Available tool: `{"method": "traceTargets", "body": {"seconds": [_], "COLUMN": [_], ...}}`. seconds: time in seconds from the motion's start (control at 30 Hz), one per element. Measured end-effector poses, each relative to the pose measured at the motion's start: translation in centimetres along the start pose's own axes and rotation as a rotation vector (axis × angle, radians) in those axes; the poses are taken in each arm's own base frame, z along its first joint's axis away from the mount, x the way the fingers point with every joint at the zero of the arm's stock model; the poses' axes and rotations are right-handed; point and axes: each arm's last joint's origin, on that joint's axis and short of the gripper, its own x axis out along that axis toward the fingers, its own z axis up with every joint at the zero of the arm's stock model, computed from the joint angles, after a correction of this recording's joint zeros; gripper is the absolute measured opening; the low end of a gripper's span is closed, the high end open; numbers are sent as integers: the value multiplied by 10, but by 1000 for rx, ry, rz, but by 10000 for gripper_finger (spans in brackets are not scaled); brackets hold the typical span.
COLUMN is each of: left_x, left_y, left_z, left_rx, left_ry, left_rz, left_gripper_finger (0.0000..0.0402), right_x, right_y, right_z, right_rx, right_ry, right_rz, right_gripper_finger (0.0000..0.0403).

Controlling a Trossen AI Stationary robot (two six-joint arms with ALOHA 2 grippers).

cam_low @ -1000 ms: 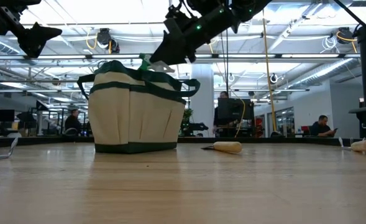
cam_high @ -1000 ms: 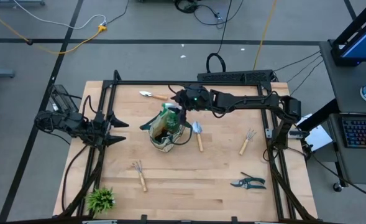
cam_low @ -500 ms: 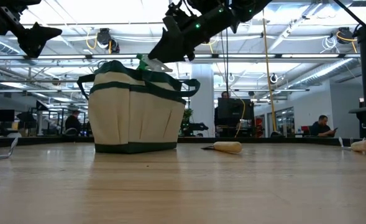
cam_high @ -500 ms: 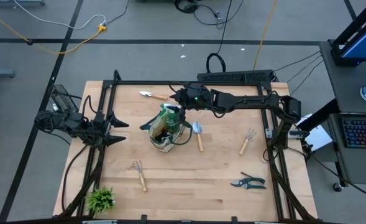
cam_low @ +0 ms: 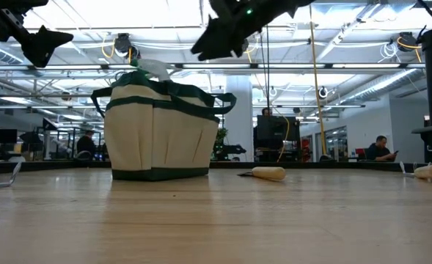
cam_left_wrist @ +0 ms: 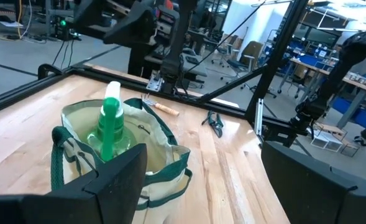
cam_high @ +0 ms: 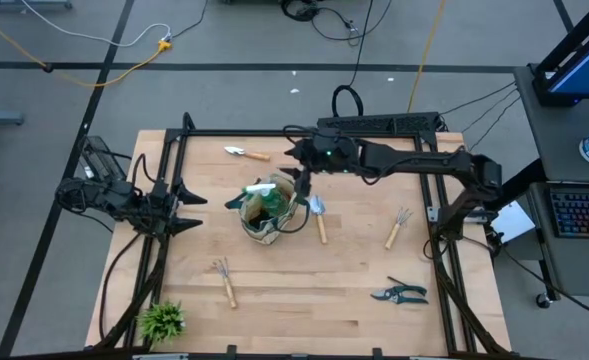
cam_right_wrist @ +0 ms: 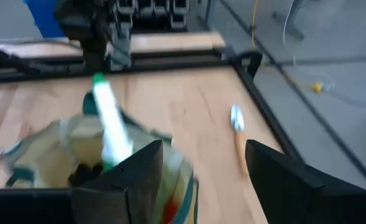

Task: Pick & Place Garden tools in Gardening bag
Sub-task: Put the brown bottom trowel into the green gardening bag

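Two dark arms are reaching over the pale wooden worktop (cam_high: 304, 290), which is carrying a black frame along its edges. Standing near the middle is the gardening bag (cam_high: 264, 211), beige canvas with dark green trim, its rounded mouth gaping. Leaning out of it is the green spray bottle (cam_left_wrist: 111, 125), white nozzle uppermost; something dark is lying inside too, hard to make out.

Just beyond the bag's far rim, the right gripper (cam_high: 300, 162) is hovering above the worktop, jaws spread and holding nothing. The left gripper (cam_high: 186, 210) is waiting near the left edge, well apart from the bag, jaws also parted and empty.

Open wood is lying between the scattered tools: a trowel (cam_high: 318, 215) just beside the bag, another trowel (cam_high: 244, 153) by the far edge, a pronged rake (cam_high: 397, 226) toward the right, a second rake (cam_high: 224, 278) nearer the front, and dark pruning shears (cam_high: 399, 293) front right. A small leafy plant (cam_high: 162, 320) is sitting at the front-left corner.
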Motion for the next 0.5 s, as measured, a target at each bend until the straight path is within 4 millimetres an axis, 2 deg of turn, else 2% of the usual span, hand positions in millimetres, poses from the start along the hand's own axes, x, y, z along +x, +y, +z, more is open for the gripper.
{"method": "traceTargets", "body": {"seconds": [0.23,0.5], "left_x": [0,0], "left_y": [0,0], "left_z": [0,0], "left_rx": [2,-14], "left_ry": [0,-1], "left_rz": [0,1], "left_gripper_finger": [324,324], "right_x": [-24,-37], "right_y": [2,15], "right_z": [-10,-27], "right_rx": [69,231], "right_ry": [193,407], "right_rz": [16,84], "right_gripper_finger": [224,224]}}
